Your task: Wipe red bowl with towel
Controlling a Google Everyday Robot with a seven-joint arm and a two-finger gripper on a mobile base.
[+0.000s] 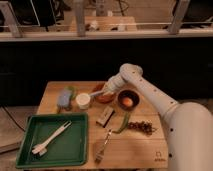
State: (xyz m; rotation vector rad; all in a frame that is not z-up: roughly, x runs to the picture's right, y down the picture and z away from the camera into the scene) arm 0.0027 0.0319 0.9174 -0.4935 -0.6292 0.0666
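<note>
The red bowl [104, 96] sits on the wooden table [75, 87], at the back centre, between a white cup and a brown bowl. My gripper [107, 90] is low over the red bowl's rim, with the white arm [150, 97] reaching in from the right. A pale strip [95, 93] runs from the gripper toward the white cup; I cannot tell whether it is the towel. A blue-grey folded cloth or sponge [65, 98] lies at the back left of the table, apart from the gripper.
A white cup [82, 101] stands left of the red bowl. A brown bowl [128, 100] holds an orange thing. A green tray [30, 152] with a white utensil is front left. A small block [104, 116], a green pepper [122, 123], grapes [141, 127] and a fork [102, 147] lie in front.
</note>
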